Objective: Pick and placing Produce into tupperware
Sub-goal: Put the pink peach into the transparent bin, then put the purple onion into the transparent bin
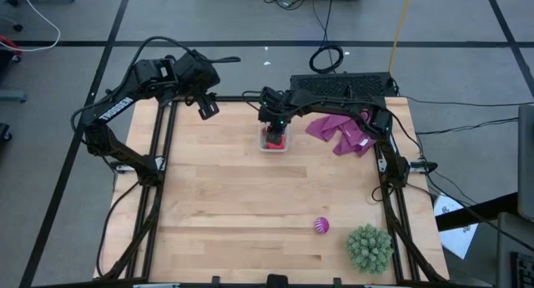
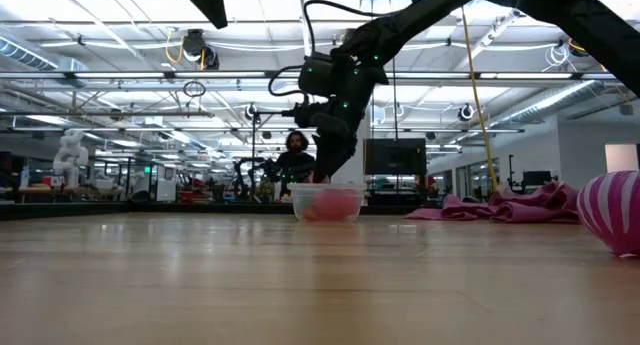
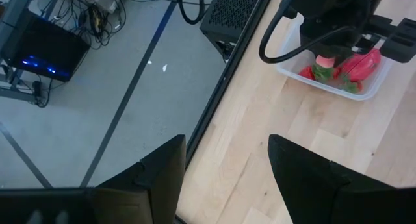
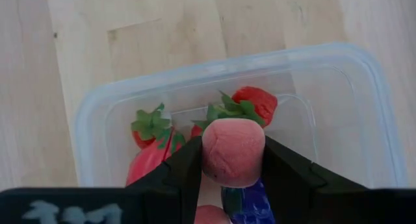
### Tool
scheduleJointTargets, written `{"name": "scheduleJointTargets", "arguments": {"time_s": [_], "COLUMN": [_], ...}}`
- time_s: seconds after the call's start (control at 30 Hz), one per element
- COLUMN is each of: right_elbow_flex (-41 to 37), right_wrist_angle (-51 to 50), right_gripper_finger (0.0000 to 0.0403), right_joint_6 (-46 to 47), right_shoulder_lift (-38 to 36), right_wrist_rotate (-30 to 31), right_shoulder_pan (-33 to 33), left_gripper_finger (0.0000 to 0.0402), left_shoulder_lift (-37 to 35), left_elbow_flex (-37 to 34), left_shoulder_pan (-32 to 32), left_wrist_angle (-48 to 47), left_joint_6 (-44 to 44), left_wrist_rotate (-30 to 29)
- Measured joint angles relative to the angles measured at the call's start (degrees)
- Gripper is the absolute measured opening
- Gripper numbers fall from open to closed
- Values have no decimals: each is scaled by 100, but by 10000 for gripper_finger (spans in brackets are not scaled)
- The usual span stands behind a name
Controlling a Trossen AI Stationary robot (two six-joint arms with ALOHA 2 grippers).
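Pink, rounded produce piece (image 4: 233, 149) pinched between the fingers of the right gripper (image 4: 233, 160), jaws drawn narrow against both of its sides. Hung directly over the clear tupperware (image 4: 97, 120), low above its open top, at the far middle of the wooden table (image 1: 234, 204). Not yet released, judging by that firm pinch.

Already resting inside the container: two red strawberries (image 4: 257, 100) with green tops, a longer red piece (image 4: 146, 160) beside them, and a blue-purple piece (image 4: 250, 204) just under the fingers. Counted as most of the job done, then, with the pink one about to join the rest.

Left outside: one striped magenta ball (image 1: 321, 225), alone toward the near right of the table, well apart from the container and near the green spiky ball (image 1: 369, 247). Looked to be the last piece needing a trip. Saw no other loose produce on the boards; could not rule out something hidden in the purple cloth (image 1: 338, 133) bunched at the far right.

Left gripper (image 1: 207, 107) parked at the far left edge, fingers moderately apart with nothing between them, waiting.
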Motion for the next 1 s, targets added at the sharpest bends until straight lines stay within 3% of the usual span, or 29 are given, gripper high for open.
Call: {"name": "scheduleJointTargets", "arguments": {"time_s": [0.57,1.0], "right_elbow_flex": [-1,-7], "right_wrist_angle": [-59,70], "right_gripper_finger": [134,196], "right_joint_6": [-152,-343], "right_shoulder_lift": [0,70], "right_wrist_rotate": [-10,169], "right_shoulder_pan": [-2,9], "left_gripper_finger": [225,225], "left_shoulder_lift": [0,0], "left_elbow_flex": [0,0], "left_shoulder_pan": [0,-2], "left_wrist_angle": [-2,-4], "left_joint_6": [-40,-49], "left_wrist_rotate": [-2,-2]}}
